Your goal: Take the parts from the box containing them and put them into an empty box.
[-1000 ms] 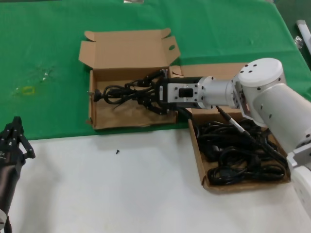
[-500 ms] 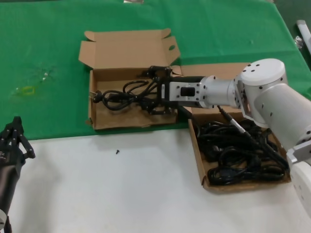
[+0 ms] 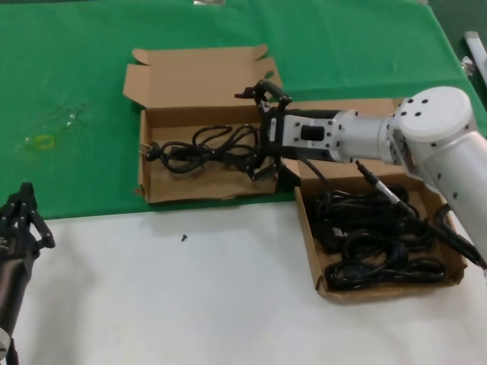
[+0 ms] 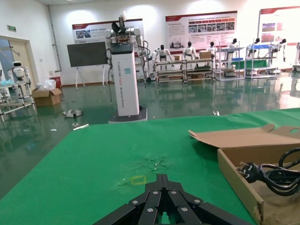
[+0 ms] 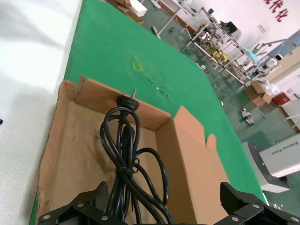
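One black coiled cord [image 3: 202, 150] lies on the floor of the left cardboard box [image 3: 194, 190], whose lid stands open at the back. My right gripper [image 3: 257, 133] is open and empty, its fingers spread wide over that box's right end, just right of the cord. In the right wrist view the cord [image 5: 124, 150] lies loose between the spread fingers of my right gripper [image 5: 161, 194] in the box [image 5: 70, 140]. The right box [image 3: 326, 287] holds several more black cords [image 3: 373, 236]. My left gripper [image 3: 21, 217] is shut and parked at the near left, and shows in its wrist view [image 4: 162, 178].
Both boxes sit at the near edge of a green cloth [image 3: 76, 76], with white table [image 3: 190, 296] in front. A small black speck [image 3: 183, 238] lies on the white part. A yellow mark [image 3: 44, 141] is on the cloth at the left.
My right gripper opened and let go of the cord, which now lies in the left box. The gripper drew back to the right. The left arm has not moved.
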